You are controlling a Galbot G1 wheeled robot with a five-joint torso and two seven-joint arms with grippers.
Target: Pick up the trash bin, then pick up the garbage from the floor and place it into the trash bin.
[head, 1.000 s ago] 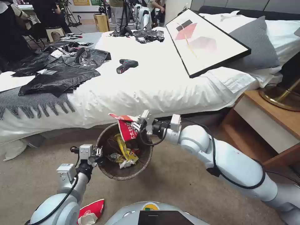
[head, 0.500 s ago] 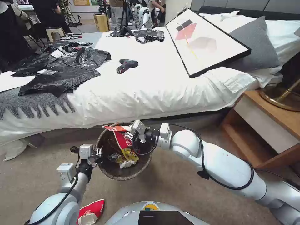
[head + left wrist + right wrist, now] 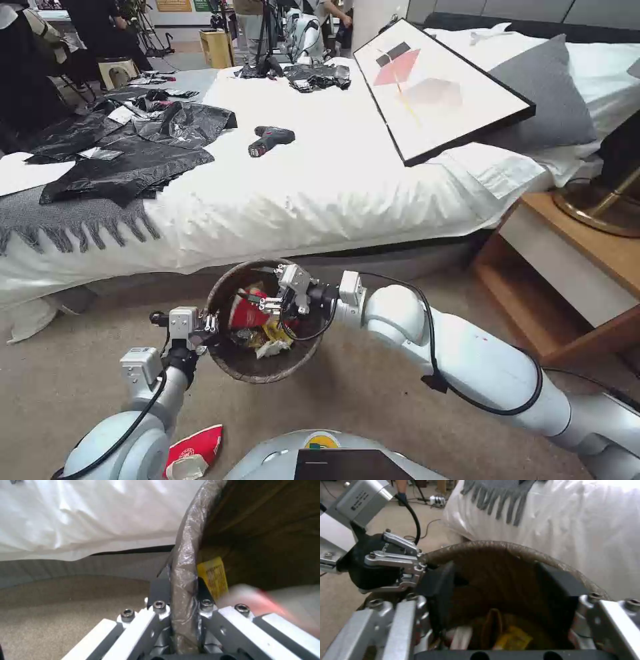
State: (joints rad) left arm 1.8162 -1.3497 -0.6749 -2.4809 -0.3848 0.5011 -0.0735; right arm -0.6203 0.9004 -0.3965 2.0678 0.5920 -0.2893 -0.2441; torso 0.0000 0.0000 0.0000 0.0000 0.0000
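— Where is the small round brown trash bin [image 3: 265, 365] with the clear greyish plastic bag folded over its rim?

— Held up off the tan carpet [image 3: 373, 400], beside the white-sheeted bed [image 3: 320, 187]. The left gripper [image 3: 212, 325] is clamped on the bagged rim, one finger inside and one outside; the left wrist view shows the rim [image 3: 185, 562] pinched between them.

— And the right gripper [image 3: 261, 305]?

— Over the bin's mouth, jaws spread wide, nothing between them. A crushed red-and-white paper cup [image 3: 245, 313] lies just beyond its fingertips, inside the bin, atop yellow snack wrappers [image 3: 275, 329] and white tissue scraps [image 3: 267, 349].

— Anything near the left arm?

— Another crushed red-and-white cup [image 3: 197, 450] lies on the floor beside its elbow.
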